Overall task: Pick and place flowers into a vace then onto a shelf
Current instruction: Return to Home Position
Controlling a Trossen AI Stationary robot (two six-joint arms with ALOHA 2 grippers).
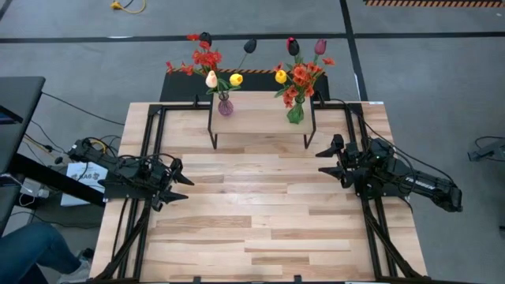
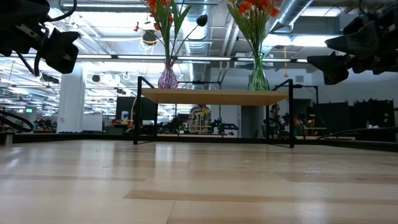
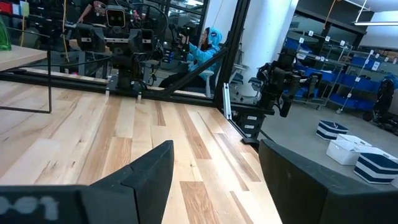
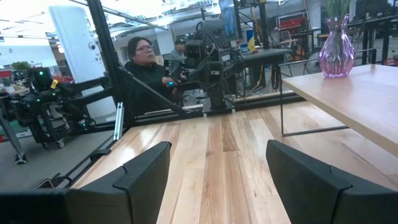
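The flowers stand as two bunches, their stems stuck into vases. One bunch (image 1: 209, 63) is in a purple vase (image 1: 225, 106), the other (image 1: 300, 75) in a green vase (image 1: 296, 113). Both vases stand on the shelf (image 1: 260, 120) at the table's far middle, seen also in the low view as shelf (image 2: 214, 96) with the purple vase (image 2: 168, 76) and green vase (image 2: 258, 78). My left gripper (image 1: 180, 181) hovers open at the table's left side. My right gripper (image 1: 327, 158) hovers open at the right side. Nothing lies between either gripper's fingers (image 3: 155, 180) (image 4: 143, 180).
Bare wood tabletop (image 1: 252, 213) stretches between the two arms and in front of the shelf. Black frame rails (image 1: 142, 158) (image 1: 367, 221) run along the table's left and right sides. A seated person (image 4: 143, 68) shows beyond the table's left side.
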